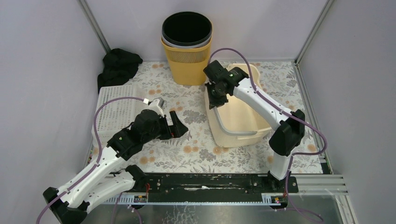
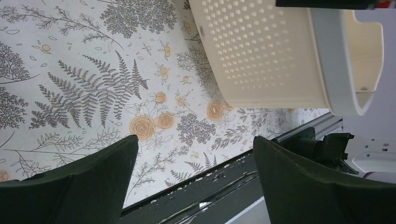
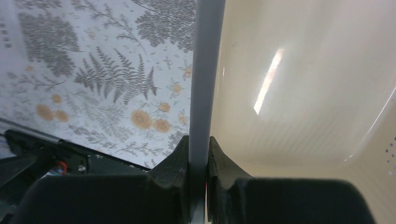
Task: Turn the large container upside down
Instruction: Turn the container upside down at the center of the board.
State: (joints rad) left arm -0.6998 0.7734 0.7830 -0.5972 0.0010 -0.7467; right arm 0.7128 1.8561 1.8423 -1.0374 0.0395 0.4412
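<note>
Even, diffuse overhead light; shadows faint and soft. A bright glare streak crosses the glossy inner wall of the large cream plastic container [image 3: 303, 102]. Wrist-view foregrounds are blurred.

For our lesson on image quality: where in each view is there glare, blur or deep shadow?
Right wrist: a glare streak runs down the inside of the basket; the right pincer, near the lens, is blurred. Left wrist: the left pincer is dark and soft, the cloth sharp. Top: even light, faint shadows; the bin reads black inside.
</note>
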